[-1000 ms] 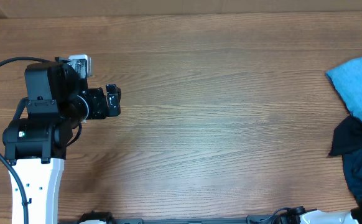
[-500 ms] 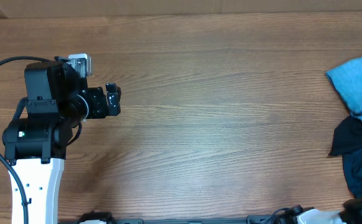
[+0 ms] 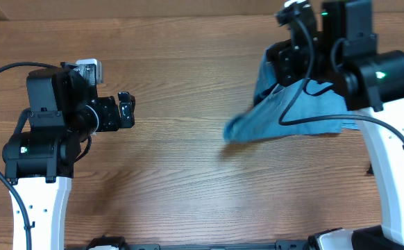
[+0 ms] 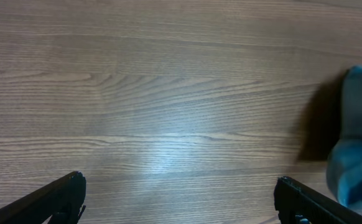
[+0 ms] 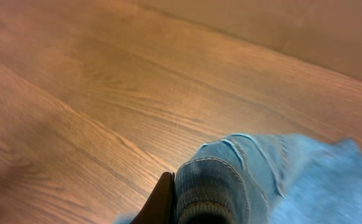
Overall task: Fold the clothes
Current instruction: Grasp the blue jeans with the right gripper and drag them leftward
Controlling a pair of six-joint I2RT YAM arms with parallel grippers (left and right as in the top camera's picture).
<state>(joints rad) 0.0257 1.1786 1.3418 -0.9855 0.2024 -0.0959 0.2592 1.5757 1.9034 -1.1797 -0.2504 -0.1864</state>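
Observation:
The clothes are light blue denim jeans [image 3: 285,118], hanging bunched from my right gripper [image 3: 293,66] over the table's right half, their lower edge trailing left on the wood. In the right wrist view a thick stitched fold of the jeans [image 5: 231,180] fills the jaws of the right gripper [image 5: 193,211], which is shut on it; only one dark finger [image 5: 164,202] shows. My left gripper [image 3: 125,111] hovers at the left, open, with nothing between its fingers [image 4: 63,193]. In the left wrist view the jeans [image 4: 358,155] show at the right edge, beyond the left gripper [image 4: 181,199].
The wooden table [image 3: 188,173] spans the whole overhead view, its back edge along the top. The left arm's base [image 3: 39,201] stands at the front left, and the right arm [image 3: 389,139] rises along the right side with a cable hanging over the jeans.
The right arm has come into view, from the bottom right corner to the far right, carrying the jeans leftward. The cloth heap at the right edge is now mostly hidden behind the right arm. The left arm has not moved.

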